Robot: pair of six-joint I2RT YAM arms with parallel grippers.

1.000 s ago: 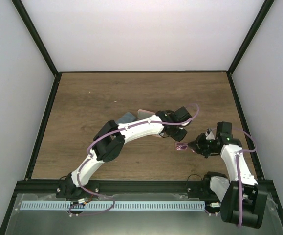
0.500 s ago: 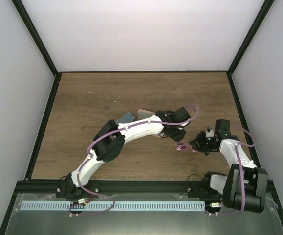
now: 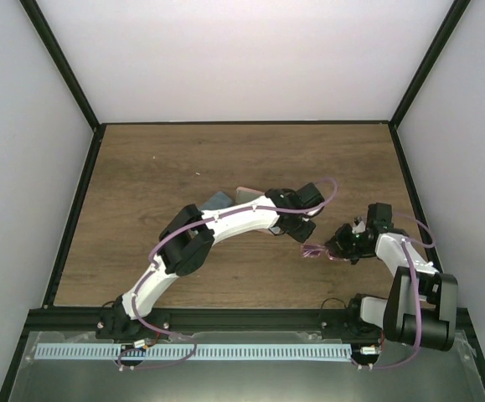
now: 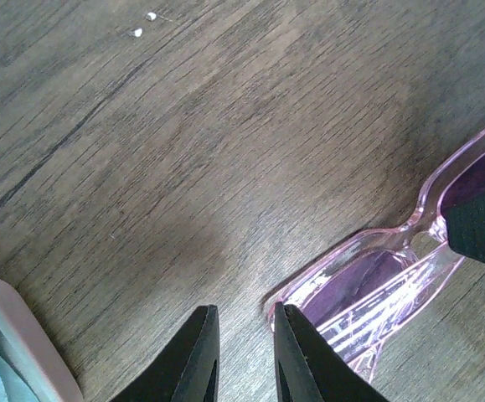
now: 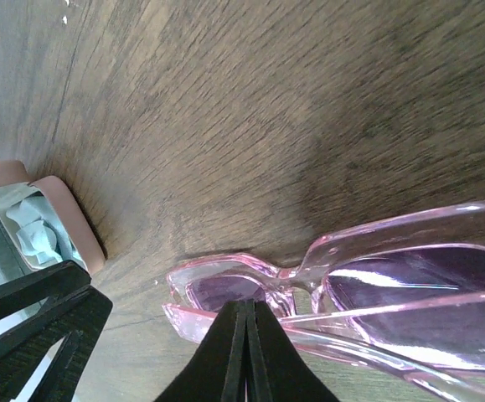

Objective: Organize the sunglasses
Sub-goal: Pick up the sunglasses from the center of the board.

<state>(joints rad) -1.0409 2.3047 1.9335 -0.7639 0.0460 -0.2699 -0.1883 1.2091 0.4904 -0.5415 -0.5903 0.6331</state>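
Observation:
The pinkish-purple sunglasses point(image 3: 313, 249) lie folded on the wooden table between my two grippers. They fill the lower right of the right wrist view point(image 5: 351, 285) and the right side of the left wrist view point(image 4: 376, 280). My right gripper point(image 3: 336, 246) is shut, and its tip point(image 5: 246, 306) rests on the frame beside the bridge. I see nothing between its fingers. My left gripper point(image 3: 302, 231) is slightly open and empty point(image 4: 242, 314). Its right finger point(image 4: 296, 356) is against the end of the frame. The red-lensed pair is out of view.
An open pink case point(image 5: 66, 219) holding a pale blue cloth point(image 5: 31, 234) lies just left of the glasses; its corner shows in the left wrist view point(image 4: 24, 331). A blue-grey case point(image 3: 217, 201) and a pinkish case point(image 3: 246, 194) sit behind the left arm.
My right gripper has edged down against the glasses, and its arm has swung nearer the right wall. The left arm has barely moved.

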